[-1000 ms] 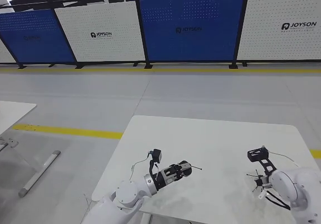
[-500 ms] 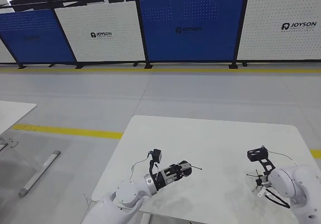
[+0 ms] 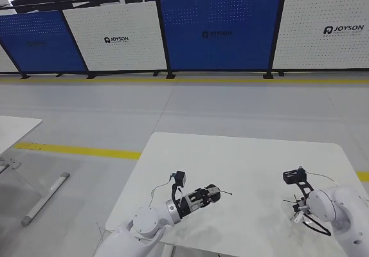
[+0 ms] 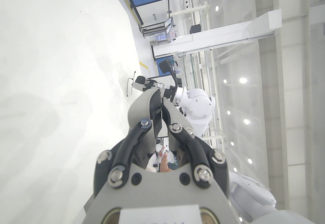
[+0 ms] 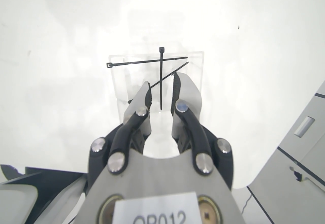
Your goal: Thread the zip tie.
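Right fingers (image 5: 189, 88) gape over three thin black zip ties (image 5: 161, 83); left fingers (image 4: 141, 108) pinch one zip tie (image 3: 226, 191).

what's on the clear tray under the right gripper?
Three black zip ties lie crossed on the clear tray. The open right gripper covers the tray's near part and part of the diagonal tie; anything else there is hidden.

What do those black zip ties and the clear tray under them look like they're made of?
The thin black zip ties: likely matte nylon plastic, slim, moulded heads. The clear rectangular tray: probably glossy acrylic, since the white table shows through it.
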